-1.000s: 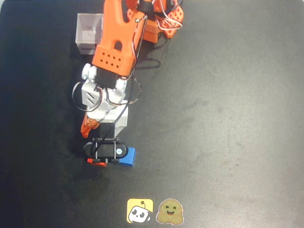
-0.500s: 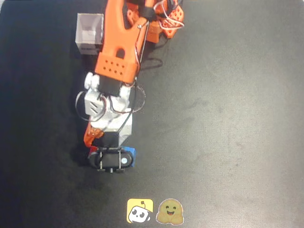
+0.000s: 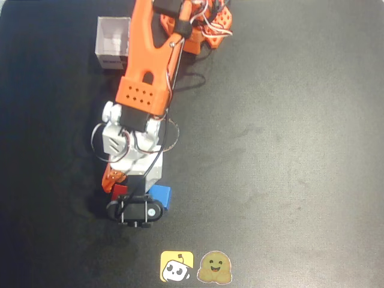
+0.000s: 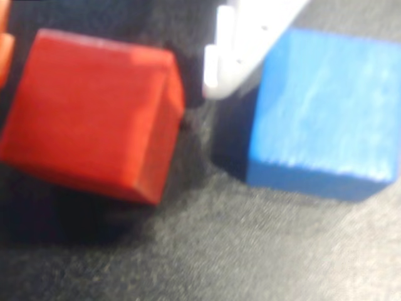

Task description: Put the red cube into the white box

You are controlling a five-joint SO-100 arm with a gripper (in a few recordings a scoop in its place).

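Observation:
The red cube [image 4: 94, 113] lies on the black mat, slightly tilted, with the blue cube [image 4: 326, 113] close on its right. My gripper [image 4: 109, 72] is open and straddles the red cube. Its white finger [image 4: 241, 44] reaches down into the gap between the two cubes, a thin dark slit away from the red one. The orange finger [image 4: 4, 53] shows at the left edge. In the overhead view the gripper [image 3: 129, 192] is low over the red cube [image 3: 120, 191], with the blue cube [image 3: 161, 195] beside it. The white box [image 3: 113, 43] stands far up at the top left, open side up.
The orange arm [image 3: 147, 66] runs from its base at the top edge down the left half of the mat. Two stickers, a yellow one [image 3: 176, 266] and a brown one [image 3: 215, 267], lie near the bottom edge. The mat's right half is bare.
The wrist has pushed toward the bottom of the overhead picture and stayed just as low. The red cube now shows above the camera mount instead of below it.

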